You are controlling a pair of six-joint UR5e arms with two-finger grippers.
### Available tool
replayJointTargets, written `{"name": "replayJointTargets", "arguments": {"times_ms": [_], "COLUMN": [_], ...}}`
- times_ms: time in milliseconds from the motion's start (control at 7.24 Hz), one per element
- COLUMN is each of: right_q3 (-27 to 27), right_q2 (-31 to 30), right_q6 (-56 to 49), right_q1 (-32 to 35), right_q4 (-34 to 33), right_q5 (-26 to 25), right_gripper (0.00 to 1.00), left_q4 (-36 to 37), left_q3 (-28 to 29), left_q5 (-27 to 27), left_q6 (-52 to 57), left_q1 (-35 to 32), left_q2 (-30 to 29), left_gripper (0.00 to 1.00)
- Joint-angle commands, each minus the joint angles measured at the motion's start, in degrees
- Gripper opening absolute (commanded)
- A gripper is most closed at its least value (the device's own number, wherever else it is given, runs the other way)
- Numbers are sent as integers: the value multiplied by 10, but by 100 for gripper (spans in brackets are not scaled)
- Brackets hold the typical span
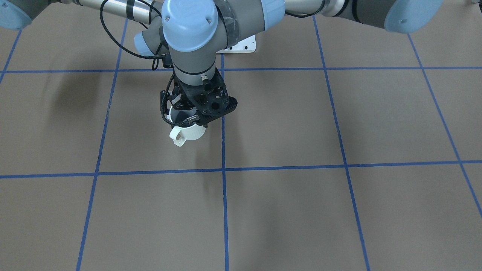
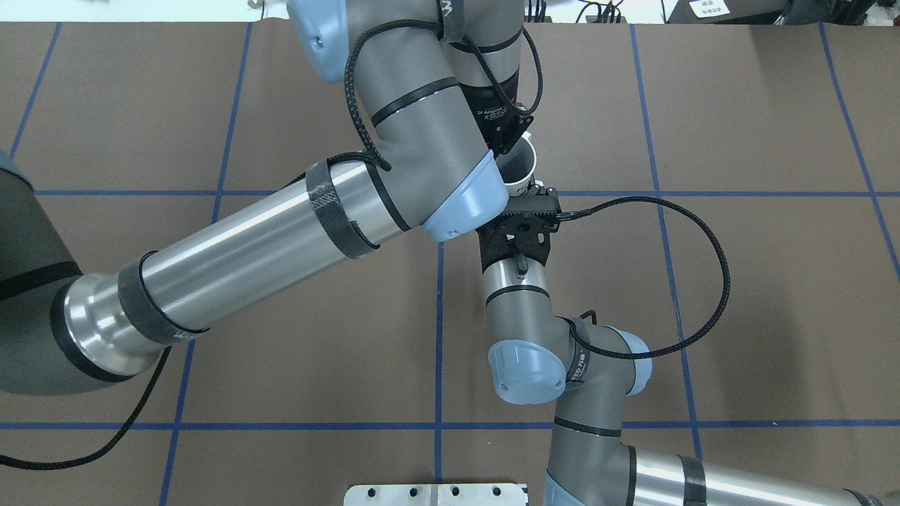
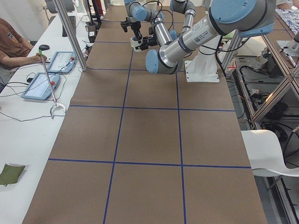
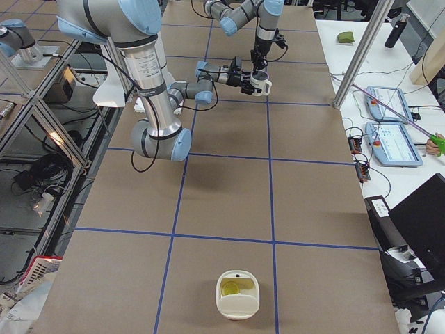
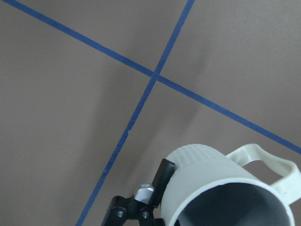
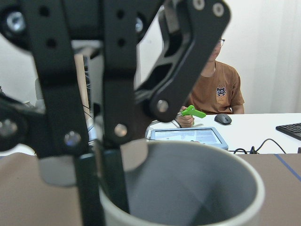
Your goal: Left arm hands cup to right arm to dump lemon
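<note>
The cream-white cup (image 2: 524, 169) hangs upright above the table, handle (image 1: 177, 137) toward the operators' side. My left gripper (image 2: 515, 149) comes down from above and is shut on the cup's rim. In the left wrist view one finger (image 5: 165, 176) presses the outer wall of the cup (image 5: 207, 174). My right gripper (image 2: 524, 200) reaches in level at the cup's side; I cannot tell if it is closed. The cup's grey inside (image 6: 188, 179) shows no lemon. In the exterior right view a yellow-green lemon piece (image 4: 230, 287) lies in a white container (image 4: 237, 303).
The brown table (image 1: 301, 210) carries a blue tape grid. The white container stands far from both arms, at the table's end on my right. A white base plate (image 1: 244, 45) sits by my base. An operator (image 6: 216, 84) and tablets (image 3: 41, 86) are along the far side.
</note>
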Motion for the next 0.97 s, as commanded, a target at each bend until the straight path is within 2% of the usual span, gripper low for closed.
{"name": "replayJointTargets", "arguments": {"times_ms": [0, 276, 691, 829], "right_q3": [-7, -20, -26, -23], "right_q2": [-6, -7, -11, -11], "right_q6": [0, 0, 3, 3], "right_q1": [-2, -5, -3, 12], "right_q4": [-2, 0, 6, 8], "right_q5": [1, 1, 10, 46], "right_gripper": [100, 100, 100, 100], "left_q4": [0, 5, 21, 23], "left_q3": [-5, -18, -69, -110], "left_q5": [-1, -2, -6, -6], "left_q6": [0, 0, 2, 4], "left_q1": [-2, -7, -44, -51], "left_q2": [-2, -3, 0, 27], "left_gripper": [0, 0, 0, 0]}}
